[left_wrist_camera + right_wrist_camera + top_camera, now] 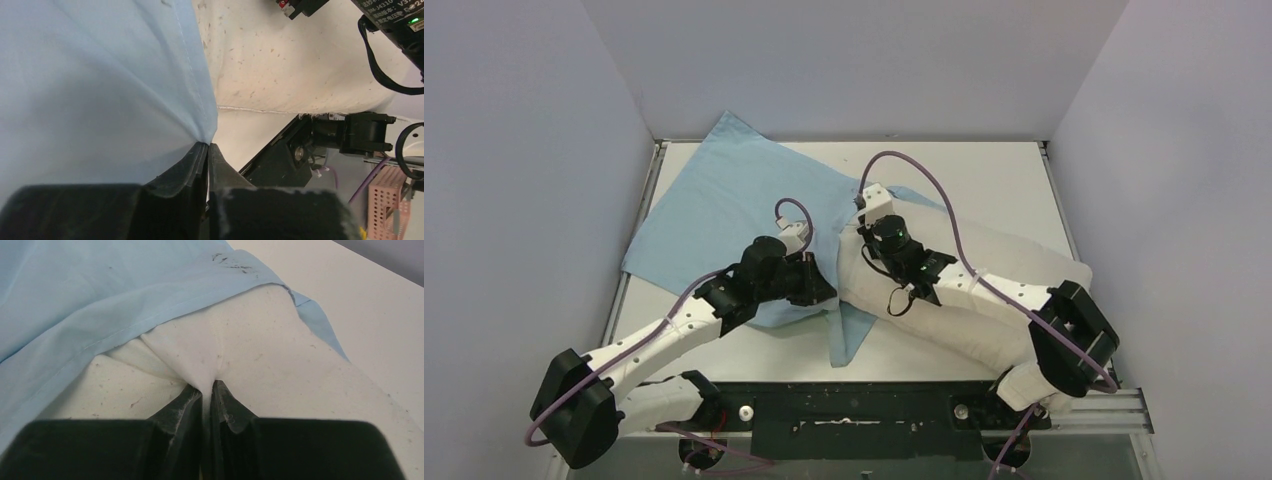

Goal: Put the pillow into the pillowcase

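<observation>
**Pillow at the case's mouth**

We pinch the pillowcase [714, 205] hem in our left jaws to hold its mouth up. Our right jaws clamp a fold of the pillow [1014, 258], likely to feed it under that edge. On the desk [994, 175], the pillow's end sits barely inside.

Seen from above, the left pincer [207, 146] sits mid-frame, clamped tight. The right pincer [209, 386], just upper right, is likewise pinched closed.
</observation>
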Action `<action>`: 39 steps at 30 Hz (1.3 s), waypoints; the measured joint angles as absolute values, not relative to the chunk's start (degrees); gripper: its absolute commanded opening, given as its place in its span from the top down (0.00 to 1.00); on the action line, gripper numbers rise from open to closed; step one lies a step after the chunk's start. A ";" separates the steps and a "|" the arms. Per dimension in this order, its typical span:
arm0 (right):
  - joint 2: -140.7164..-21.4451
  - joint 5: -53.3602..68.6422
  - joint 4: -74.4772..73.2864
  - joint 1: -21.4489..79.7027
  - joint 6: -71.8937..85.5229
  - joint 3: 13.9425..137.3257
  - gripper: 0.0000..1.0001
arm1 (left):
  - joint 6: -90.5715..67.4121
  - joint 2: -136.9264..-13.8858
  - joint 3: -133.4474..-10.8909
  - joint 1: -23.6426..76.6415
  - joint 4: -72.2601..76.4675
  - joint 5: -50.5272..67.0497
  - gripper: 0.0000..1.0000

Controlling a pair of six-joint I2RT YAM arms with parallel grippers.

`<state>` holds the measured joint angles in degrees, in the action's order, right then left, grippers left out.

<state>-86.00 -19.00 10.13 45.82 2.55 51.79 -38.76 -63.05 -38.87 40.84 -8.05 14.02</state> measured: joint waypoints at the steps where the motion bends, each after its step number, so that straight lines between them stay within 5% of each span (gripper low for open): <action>1: -85.93 -18.50 9.65 45.76 2.63 51.90 0.81 | -38.83 -63.35 -38.94 40.84 -7.99 14.00 0.81; 5: -84.79 -12.51 1.63 43.64 2.70 55.66 0.58 | -37.74 -63.42 -42.92 40.91 -11.22 13.67 0.60; 14: -77.76 7.22 -18.52 28.38 1.91 70.67 0.24 | -28.12 -65.91 -61.63 41.06 -20.32 5.34 0.47; 21: -85.78 21.32 -23.73 16.38 0.93 78.70 0.18 | -18.37 -80.16 -75.61 40.77 -23.64 -1.76 0.45; 25: -95.13 27.83 -25.61 11.75 -0.08 83.20 0.30 | -14.83 -90.43 -84.01 40.12 -24.82 -4.38 0.45; 31: -104.73 34.44 -28.86 11.03 -1.85 83.88 0.82 | -13.67 -102.65 -92.64 37.60 -25.80 -4.08 0.45; 34: -102.80 35.48 -25.54 12.40 -0.23 78.70 0.97 | -13.63 -106.67 -94.26 36.86 -25.98 -3.38 0.47; 36: -100.31 35.68 -22.55 13.10 1.43 75.40 1.00 | -13.50 -108.73 -94.61 36.75 -25.96 -2.52 0.63; 39: -96.97 35.68 -19.38 13.98 3.18 71.85 1.00 | -13.17 -110.72 -94.67 36.75 -26.06 -0.80 0.99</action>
